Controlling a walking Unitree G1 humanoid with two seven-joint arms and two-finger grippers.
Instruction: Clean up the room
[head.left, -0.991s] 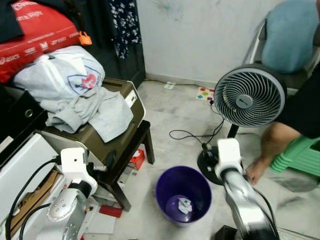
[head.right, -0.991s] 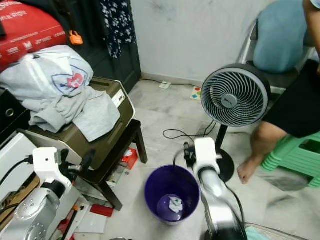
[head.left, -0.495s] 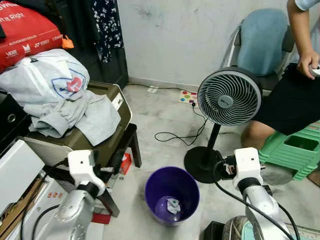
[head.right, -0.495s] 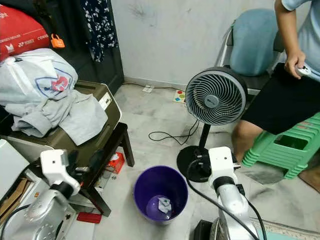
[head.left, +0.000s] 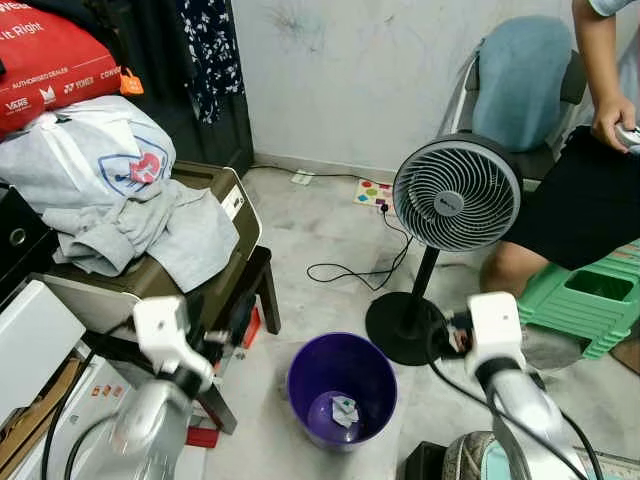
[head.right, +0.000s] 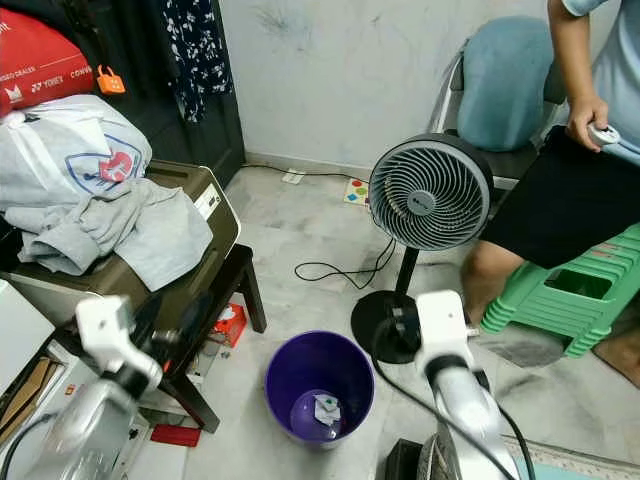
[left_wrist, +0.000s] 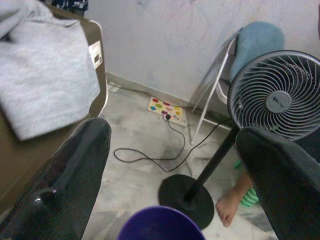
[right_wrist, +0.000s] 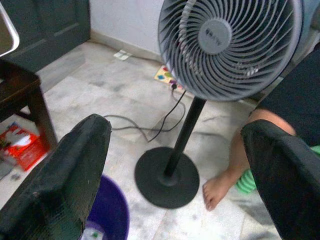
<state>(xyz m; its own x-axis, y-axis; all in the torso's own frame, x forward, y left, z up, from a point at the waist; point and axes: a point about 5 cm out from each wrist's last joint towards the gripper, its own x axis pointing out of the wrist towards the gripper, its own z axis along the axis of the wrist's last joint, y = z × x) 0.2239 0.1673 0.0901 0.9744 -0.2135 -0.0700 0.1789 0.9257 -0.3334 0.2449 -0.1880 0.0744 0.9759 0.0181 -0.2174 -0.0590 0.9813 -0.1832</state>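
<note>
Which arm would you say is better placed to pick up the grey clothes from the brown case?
Left, probably. The left gripper hangs open just below the case holding the clothes; the right gripper, also open, faces the fan.

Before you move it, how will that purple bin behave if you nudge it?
The purple bin probably slides easily: it stands on smooth marble-like floor and holds only a paper scrap, so it looks light. Its narrower base suggests it may tip if pushed high.
</note>
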